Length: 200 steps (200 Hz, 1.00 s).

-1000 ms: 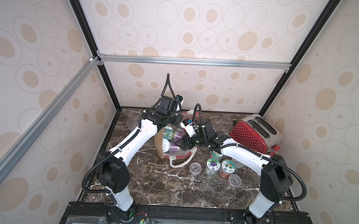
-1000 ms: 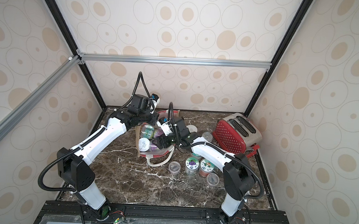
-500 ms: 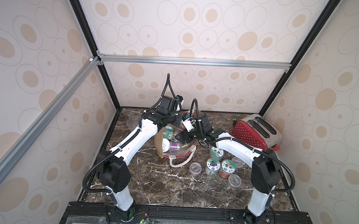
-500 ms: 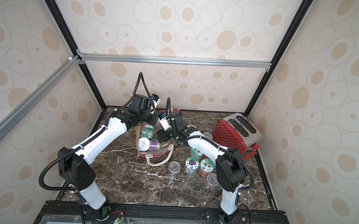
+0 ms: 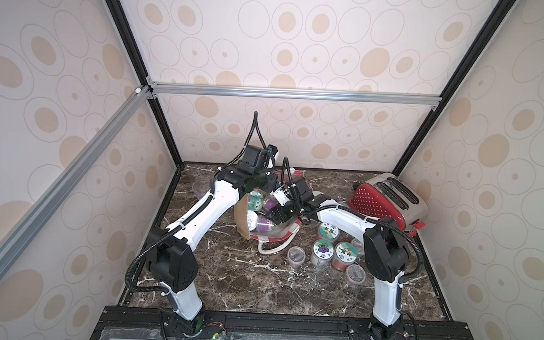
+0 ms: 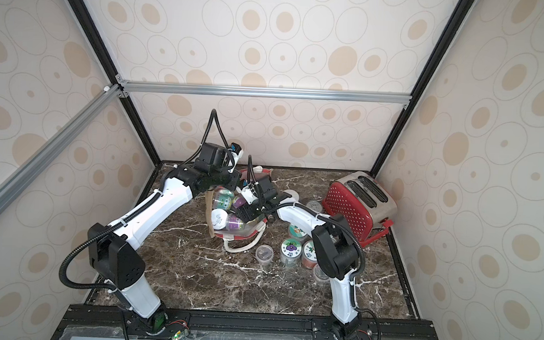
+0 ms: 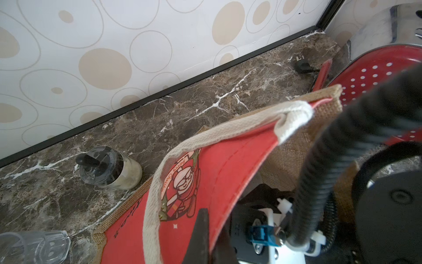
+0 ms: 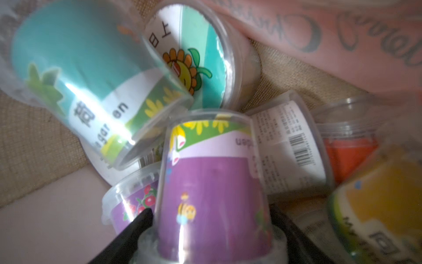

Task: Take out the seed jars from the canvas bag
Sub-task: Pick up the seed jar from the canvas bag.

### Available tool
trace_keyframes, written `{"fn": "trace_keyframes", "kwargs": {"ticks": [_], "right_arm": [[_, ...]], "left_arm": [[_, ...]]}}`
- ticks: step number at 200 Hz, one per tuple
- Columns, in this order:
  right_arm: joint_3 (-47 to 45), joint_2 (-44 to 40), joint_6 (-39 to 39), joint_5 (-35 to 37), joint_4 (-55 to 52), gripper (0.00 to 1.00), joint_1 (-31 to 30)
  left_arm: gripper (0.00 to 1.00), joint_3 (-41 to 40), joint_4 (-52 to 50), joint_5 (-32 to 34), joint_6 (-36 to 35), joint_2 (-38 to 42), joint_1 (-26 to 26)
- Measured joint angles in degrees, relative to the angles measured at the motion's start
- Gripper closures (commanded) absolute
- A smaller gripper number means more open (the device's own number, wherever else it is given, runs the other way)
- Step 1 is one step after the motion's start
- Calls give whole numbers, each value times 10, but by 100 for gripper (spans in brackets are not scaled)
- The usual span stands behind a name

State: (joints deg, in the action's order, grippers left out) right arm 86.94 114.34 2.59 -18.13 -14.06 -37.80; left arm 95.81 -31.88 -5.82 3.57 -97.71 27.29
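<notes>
Presently, in both top views the canvas bag [image 5: 243,222] lies tipped on the bench [image 5: 258,288] with the right arm [image 5: 341,216] reaching into its mouth. More jars are heaped inside, and a cluster of seed jars [image 5: 324,248] stands just beside it; a careless pull-out would likely sweep those over. In the left wrist view your left jaws are clenched on the bag's red wall. Should that pinch slip, expect the wall to drop across the mouth and onto the arm. In the right wrist view your right jaws straddle a purple jar [image 8: 212,182], but whether they bear on it cannot be told. A teal jar [image 8: 86,68] appears to rest against its far end and may tumble as you withdraw.
</notes>
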Motion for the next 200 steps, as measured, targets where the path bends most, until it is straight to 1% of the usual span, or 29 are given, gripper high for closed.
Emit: {"fn": "trace_keyframes", "kwargs": {"ticks": [25, 56, 76, 86, 97, 105, 118, 124, 159, 200], "right_arm": [[-20, -2, -8, -3, 16, 20, 0], [-21, -2, -26, 4, 31, 13, 0], [-21, 1, -40, 6, 40, 12, -1], [-21, 3, -46, 6, 46, 15, -1], [-21, 7, -53, 8, 53, 20, -1], [-21, 10, -58, 10, 58, 25, -1], [-21, 11, -64, 14, 60, 35, -1], [-21, 11, -66, 16, 61, 38, -1], [-35, -6, -75, 20, 63, 39, -1], [-66, -78, -88, 21, 51, 40, -1]], "left_arm": [[100, 0, 0, -3, 0, 0, 0], [100, 0, -1, -3, 0, 0, 0], [100, 0, -1, -3, 0, 0, 0], [100, 0, -1, -3, 0, 0, 0], [100, 0, -2, -3, 0, 0, 0], [100, 0, -2, -3, 0, 0, 0], [100, 0, -2, -3, 0, 0, 0], [100, 0, -1, -3, 0, 0, 0], [100, -7, 1, -3, 0, 5, 0], [100, -12, 2, 2, 0, 7, 1]]}}
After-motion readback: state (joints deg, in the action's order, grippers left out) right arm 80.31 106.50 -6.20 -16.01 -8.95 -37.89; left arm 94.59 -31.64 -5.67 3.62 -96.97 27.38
